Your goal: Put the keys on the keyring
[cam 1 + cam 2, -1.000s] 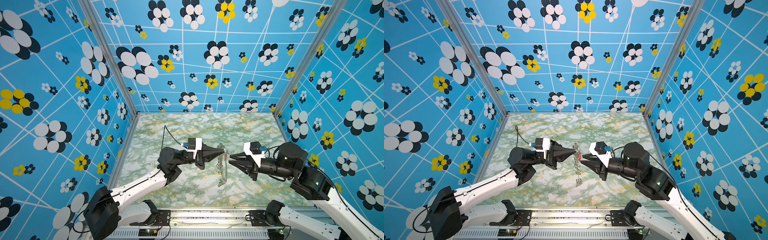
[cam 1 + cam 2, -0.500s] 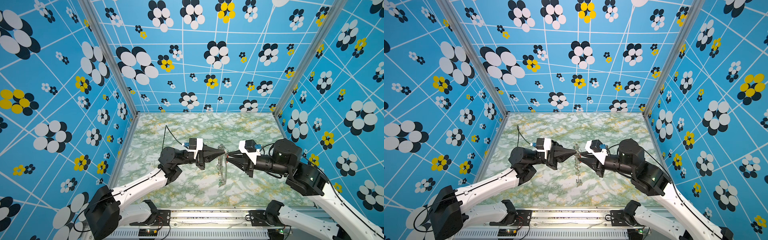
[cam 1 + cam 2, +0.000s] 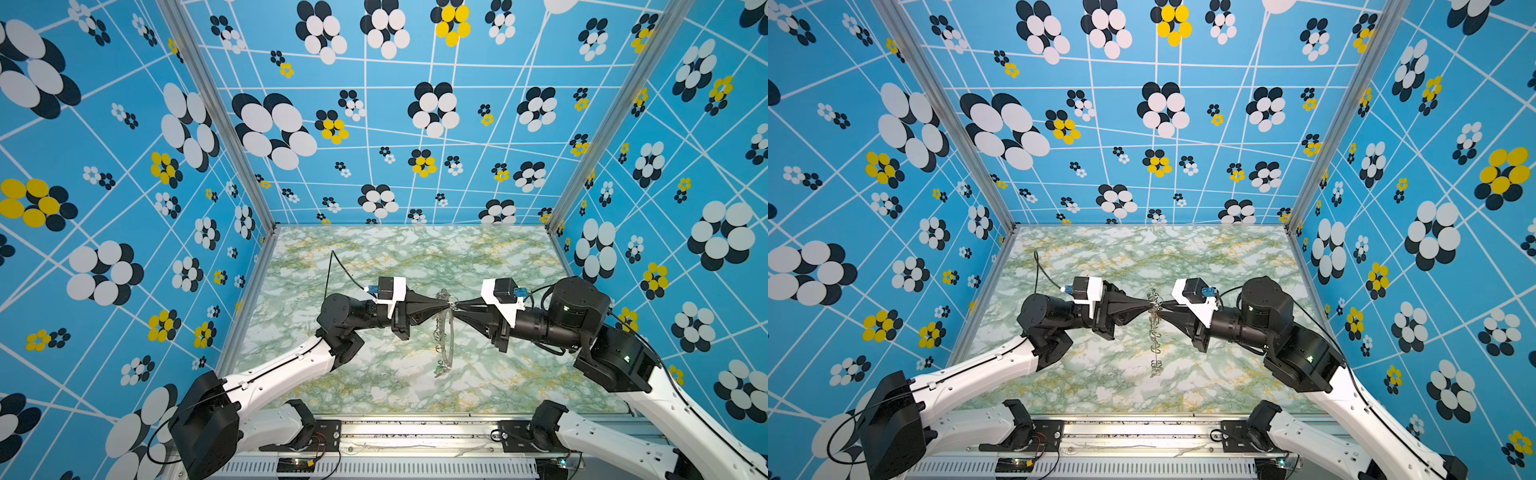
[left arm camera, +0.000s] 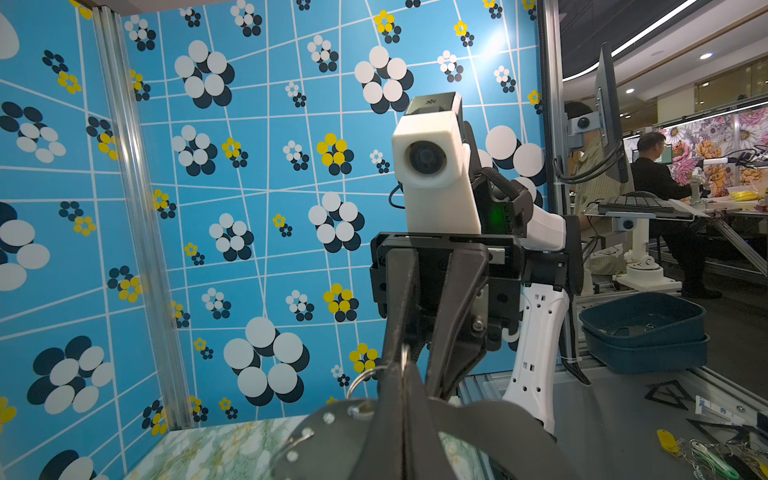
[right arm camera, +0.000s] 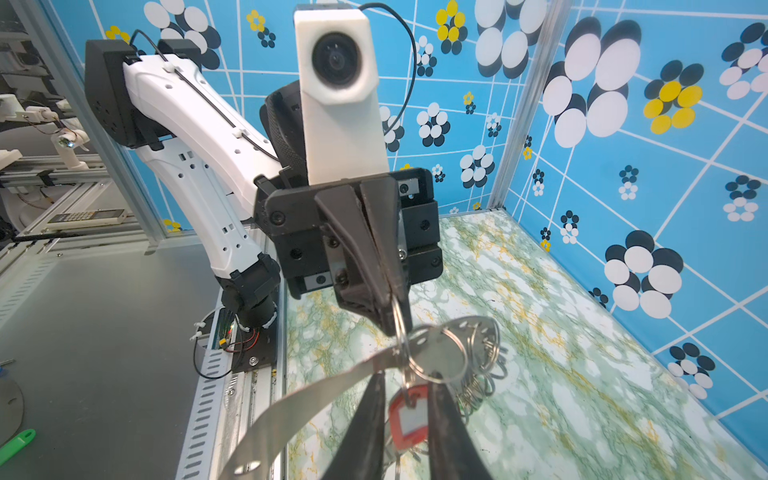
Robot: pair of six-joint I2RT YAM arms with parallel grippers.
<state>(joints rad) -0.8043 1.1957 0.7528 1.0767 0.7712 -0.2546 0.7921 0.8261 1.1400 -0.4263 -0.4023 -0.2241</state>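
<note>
As they meet tip to tip above the tabletop (image 3: 374,257), the left gripper (image 3: 448,306) is pinched tight on the top edge of the keyring (image 3: 447,345), which hangs edge-on between them. The right gripper (image 3: 455,309) is narrow, closing on a red key tag (image 5: 409,415) just beside the keyring's edge.
</note>
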